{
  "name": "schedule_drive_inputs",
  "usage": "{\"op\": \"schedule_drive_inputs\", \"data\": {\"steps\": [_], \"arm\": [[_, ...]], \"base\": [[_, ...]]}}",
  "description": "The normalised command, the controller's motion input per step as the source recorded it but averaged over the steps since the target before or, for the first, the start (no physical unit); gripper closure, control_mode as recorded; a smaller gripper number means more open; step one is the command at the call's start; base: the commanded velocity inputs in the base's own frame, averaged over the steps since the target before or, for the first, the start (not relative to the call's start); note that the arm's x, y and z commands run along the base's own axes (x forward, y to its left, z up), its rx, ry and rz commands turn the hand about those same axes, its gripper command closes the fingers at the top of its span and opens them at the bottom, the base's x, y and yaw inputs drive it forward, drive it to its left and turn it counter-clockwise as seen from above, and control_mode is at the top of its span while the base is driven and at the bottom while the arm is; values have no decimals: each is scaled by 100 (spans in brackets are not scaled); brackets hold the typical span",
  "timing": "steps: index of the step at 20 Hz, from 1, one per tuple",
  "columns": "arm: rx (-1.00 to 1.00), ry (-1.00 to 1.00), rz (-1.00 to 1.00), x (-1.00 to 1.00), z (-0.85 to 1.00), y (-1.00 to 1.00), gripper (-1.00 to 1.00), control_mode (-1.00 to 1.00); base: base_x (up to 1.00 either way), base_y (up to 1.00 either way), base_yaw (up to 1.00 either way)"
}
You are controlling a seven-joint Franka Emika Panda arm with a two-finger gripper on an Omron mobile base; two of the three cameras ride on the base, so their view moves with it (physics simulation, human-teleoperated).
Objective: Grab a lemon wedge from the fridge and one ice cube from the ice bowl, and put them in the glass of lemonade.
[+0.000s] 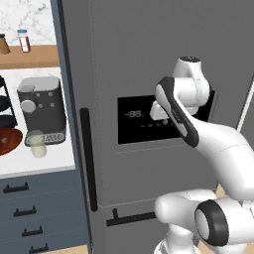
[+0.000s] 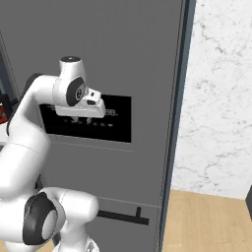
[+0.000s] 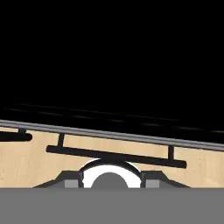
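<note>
The fridge [image 1: 139, 59] [image 2: 108, 49] stands shut, so the lemon wedge is hidden. My gripper [image 1: 159, 117] [image 2: 84, 116] hangs close in front of the fridge's black display panel [image 1: 133, 126] [image 2: 116, 122]; its fingers are visible and stand apart, open. The hand view looks down the fridge front past the black panel [image 3: 112, 52] to the drawer handle [image 3: 114, 155]. On the counter at the left stands the glass of lemonade [image 1: 37, 144], with the ice bowl [image 1: 8, 140] beside it at the picture's edge. I cannot make out an ice cube.
A grey coffee machine [image 1: 42, 106] stands behind the glass, and a black round rack [image 1: 4, 106] behind the bowl. A long black door handle [image 1: 88, 158] runs down the fridge's left side. Blue drawers [image 1: 30, 213] sit under the counter. A marble wall [image 2: 221, 98] flanks the fridge's right.
</note>
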Motion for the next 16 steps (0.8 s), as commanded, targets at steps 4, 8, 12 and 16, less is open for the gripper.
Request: {"op": "schedule_drive_inputs", "data": {"steps": [4,8,12,16], "arm": [[0,0,-1,-50,-5,-5,-100,-100],[0,0,0,-78,-31,-3,-100,-100],[0,0,0,-68,-42,0,-100,-100],[0,0,-1,-57,-46,0,-100,-100]], "base": [[0,0,0],[0,0,0],[0,0,0],[0,0,0]]}}
